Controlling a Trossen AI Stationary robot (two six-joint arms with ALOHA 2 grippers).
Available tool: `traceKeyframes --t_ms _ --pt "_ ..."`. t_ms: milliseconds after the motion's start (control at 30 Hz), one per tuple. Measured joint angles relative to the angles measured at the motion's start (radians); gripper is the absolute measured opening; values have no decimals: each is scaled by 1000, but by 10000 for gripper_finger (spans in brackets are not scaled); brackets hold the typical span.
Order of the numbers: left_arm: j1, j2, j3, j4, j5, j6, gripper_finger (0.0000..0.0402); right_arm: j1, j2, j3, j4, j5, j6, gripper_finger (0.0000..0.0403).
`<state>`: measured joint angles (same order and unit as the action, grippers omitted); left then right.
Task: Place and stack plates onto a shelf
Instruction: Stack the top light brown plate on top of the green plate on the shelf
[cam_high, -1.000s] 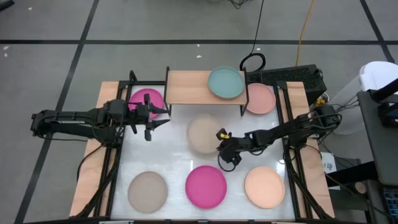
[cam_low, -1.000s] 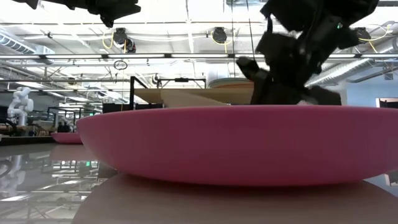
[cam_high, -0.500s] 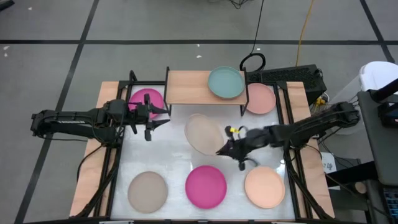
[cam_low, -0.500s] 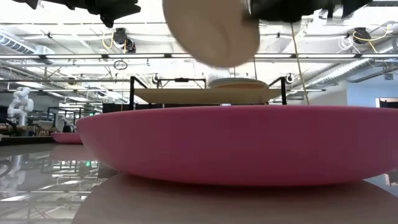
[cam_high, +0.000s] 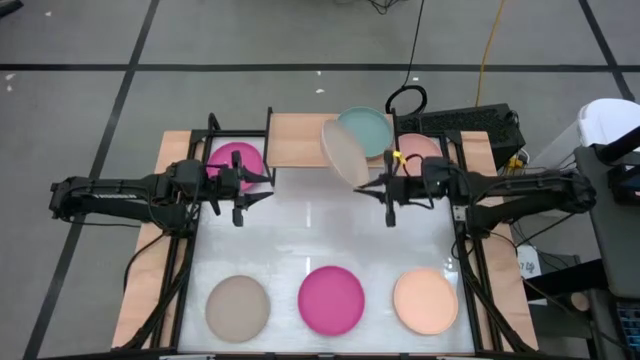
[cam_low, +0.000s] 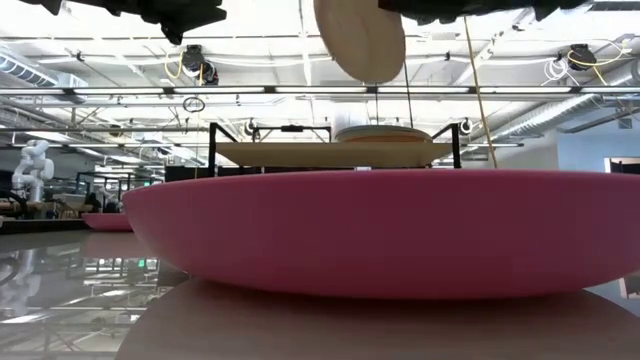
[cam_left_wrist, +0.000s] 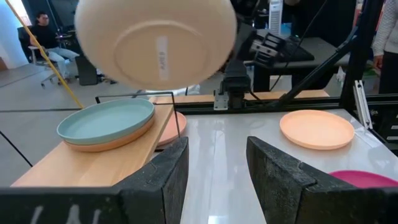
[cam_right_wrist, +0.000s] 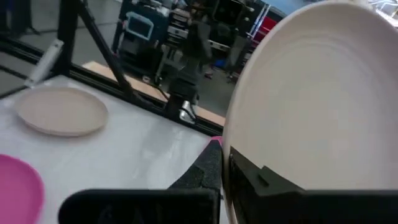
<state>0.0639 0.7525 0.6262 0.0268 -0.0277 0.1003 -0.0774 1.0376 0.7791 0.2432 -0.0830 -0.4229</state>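
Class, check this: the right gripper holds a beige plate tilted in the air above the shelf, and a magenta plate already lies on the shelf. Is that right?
Not quite. The plate lying on the shelf is teal, not magenta, as the high view shows. The right gripper does hold the beige plate tilted above it.

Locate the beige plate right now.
High view: the beige plate is tilted in the right gripper, raised beside the teal plate at the shelf.
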Motion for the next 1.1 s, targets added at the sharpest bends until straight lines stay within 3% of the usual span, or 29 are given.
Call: traceKeyframes --t_ms 267,467,667,800,1100 --pt "0 0 0 10 0 20 168 -116 65 160 -134 -6 -113 0" --pt "0 0 0 77 0 25 168 -190 240 397 -251 -97 -180 0" --pt "0 0 0 77 0 28 168 -238 414 587 -405 -106 -228 0" --pt "0 -1 0 98 0 33 168 -268 501 631 -395 -158 -253 0" --pt "0 -3 0 140 0 46 168 -282 685 636 -329 -148 -367 0"
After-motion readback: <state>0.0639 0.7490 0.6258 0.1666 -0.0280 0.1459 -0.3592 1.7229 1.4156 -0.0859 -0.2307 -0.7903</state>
